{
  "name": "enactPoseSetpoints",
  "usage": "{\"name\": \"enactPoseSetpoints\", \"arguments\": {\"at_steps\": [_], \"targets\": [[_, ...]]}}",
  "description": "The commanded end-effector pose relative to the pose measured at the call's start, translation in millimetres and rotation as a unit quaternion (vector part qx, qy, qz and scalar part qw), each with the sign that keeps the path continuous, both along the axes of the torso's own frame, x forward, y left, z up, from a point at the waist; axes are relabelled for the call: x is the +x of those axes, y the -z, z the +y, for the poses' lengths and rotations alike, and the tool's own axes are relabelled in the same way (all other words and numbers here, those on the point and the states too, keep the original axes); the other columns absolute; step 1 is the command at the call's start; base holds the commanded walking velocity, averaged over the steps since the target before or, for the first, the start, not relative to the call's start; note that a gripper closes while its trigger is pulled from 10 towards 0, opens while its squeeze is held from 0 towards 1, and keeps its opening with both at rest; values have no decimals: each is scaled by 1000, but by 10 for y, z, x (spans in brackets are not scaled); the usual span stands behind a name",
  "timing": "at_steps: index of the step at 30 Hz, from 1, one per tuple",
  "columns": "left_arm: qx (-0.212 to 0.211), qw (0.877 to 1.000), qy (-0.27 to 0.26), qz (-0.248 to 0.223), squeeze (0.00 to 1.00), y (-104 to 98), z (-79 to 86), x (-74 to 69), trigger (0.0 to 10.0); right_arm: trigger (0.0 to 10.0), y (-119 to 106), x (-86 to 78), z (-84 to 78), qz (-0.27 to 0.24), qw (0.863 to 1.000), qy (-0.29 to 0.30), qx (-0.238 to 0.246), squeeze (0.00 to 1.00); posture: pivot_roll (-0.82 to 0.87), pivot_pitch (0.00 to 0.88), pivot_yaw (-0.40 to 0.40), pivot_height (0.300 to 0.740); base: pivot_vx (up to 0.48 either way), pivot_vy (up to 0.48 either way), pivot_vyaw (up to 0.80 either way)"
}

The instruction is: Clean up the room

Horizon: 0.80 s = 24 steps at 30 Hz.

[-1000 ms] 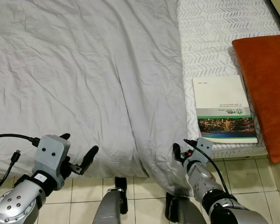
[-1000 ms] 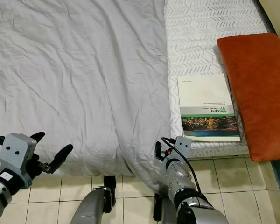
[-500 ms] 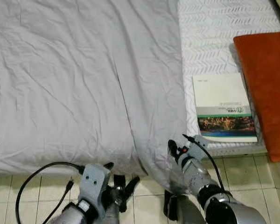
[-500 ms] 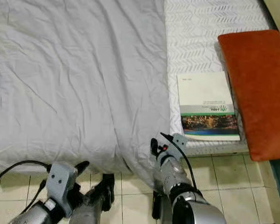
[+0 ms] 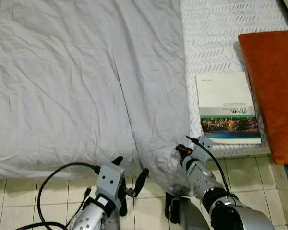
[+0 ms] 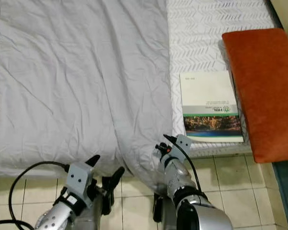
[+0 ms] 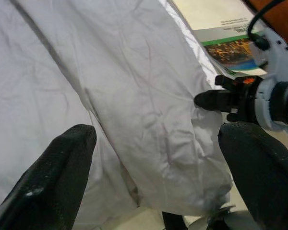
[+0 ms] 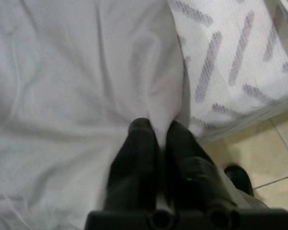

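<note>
Blanket: a grey, wrinkled blanket [image 5: 86, 81] covers most of the bed, its near edge hanging over the side toward the tiled floor [image 5: 19, 191].
Bed: to the right of the blanket lies bare white bedding with a grey herringbone print [image 5: 216, 33].
Right end effector: the right end effector [image 8: 157, 136] sits at the blanket's lower right corner by the bed edge; its two black fingers [image 8: 139, 143] are pressed together with a fold of the grey cloth pinched between them.
Left end effector: the left end effector [image 5: 129, 175] is low at the bed edge, just in front of the hanging blanket hem and left of the right one; its fingers [image 7: 62, 158] are spread wide and hold nothing.
Book: a book [image 5: 227, 108] with a white cover, a green band and a photo strip lies flat on the patterned bedding, just right of the blanket's edge and close to the near side of the bed.
Cushion: an orange cushion [image 5: 273, 91] lies right of the book, touching or nearly touching it.
Cable: a black cable [image 5: 57, 175] loops from the left wrist over the floor tiles.
</note>
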State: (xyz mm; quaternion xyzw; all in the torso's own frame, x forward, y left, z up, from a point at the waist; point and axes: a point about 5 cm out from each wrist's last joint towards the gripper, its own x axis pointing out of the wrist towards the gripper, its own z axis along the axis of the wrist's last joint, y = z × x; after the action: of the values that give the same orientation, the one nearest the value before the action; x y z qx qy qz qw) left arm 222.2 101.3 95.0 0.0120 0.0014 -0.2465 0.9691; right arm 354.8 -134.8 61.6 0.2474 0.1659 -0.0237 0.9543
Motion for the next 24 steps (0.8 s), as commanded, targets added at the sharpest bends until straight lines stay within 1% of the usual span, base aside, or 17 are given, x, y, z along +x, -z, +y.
{"name": "enactPoseSetpoints", "arguments": {"at_steps": [1,5,7,8,10,11,14,15,16,17,18,19,20,21,22,23,24], "targets": [[3,999,-11,31,0,198,18,-71,10000,0,177,-119,-3,33,999,15,26,0,247,704,3,740,0,0,0],[-3,999,-16,45,0,318,-18,-82,10000,0,153,-101,-58,28,998,32,38,0,246,702,2,740,0,0,0],[-4,999,-16,47,0,336,-20,-90,10000,0,138,-90,-88,26,999,35,31,0,241,700,3,740,0,0,0],[-5,998,-15,53,0,366,-16,-112,10000,0,96,-65,-187,18,999,43,11,0,241,700,3,740,0,0,0],[-6,998,-15,54,0,376,-13,-119,10000,0,81,-57,-226,16,999,46,3,0,241,700,3,740,0,0,0],[-6,998,-13,55,0,383,-11,-133,10000,0,61,-48,-297,13,999,51,-13,0,236,699,4,740,0,0,0],[-6,998,-15,57,0,407,20,-178,10000,0,8,-67,-698,13,993,91,-78,0,226,701,2,740,0,0,0],[-7,998,-17,57,0,411,30,-187,10000,0,-1,-83,-802,15,991,101,-92,0,226,701,2,740,0,0,0],[-7,998,-17,57,0,411,30,-187,10000,0,-1,-83,-802,15,991,101,-92,0,226,701,2,740,0,0,0],[-9,998,-16,59,0,417,38,-218,10000,0,-16,-132,-1027,20,985,120,-124,0,212,699,-2,740,0,0,0],[-10,998,-17,59,0,420,40,-228,10000,0,-22,-151,-1102,22,983,126,-133,0,206,698,-3,740,0,0,0],[-10,998,-17,59,0,420,40,-228,10000,0,-22,-151,-1102,22,983,126,-133,0,206,698,-3,740,0,0,0],[-11,998,-14,61,0,419,37,-251,10000,0,-38,-183,-1229,24,979,133,-152,0,202,697,-4,740,0,0,0],[-10,998,-13,61,0,422,34,-263,10000,0,-43,-201,-1286,26,977,135,-162,0,197,697,-5,740,0,0,0],[-10,998,-13,61,0,422,34,-263,10000,0,-43,-201,-1286,26,977,135,-162,0,197,697,-5,740,0,0,0],[-9,998,-10,63,0,429,23,-285,10000,0,-33,-242,-1370,32,974,136,-180,0,193,697,-5,740,0,0,0],[-9,998,-10,63,0,429,23,-285,10000,0,-33,-242,-1370,32,974,136,-180,0,193,697,-5,740,0,0,0]]}}
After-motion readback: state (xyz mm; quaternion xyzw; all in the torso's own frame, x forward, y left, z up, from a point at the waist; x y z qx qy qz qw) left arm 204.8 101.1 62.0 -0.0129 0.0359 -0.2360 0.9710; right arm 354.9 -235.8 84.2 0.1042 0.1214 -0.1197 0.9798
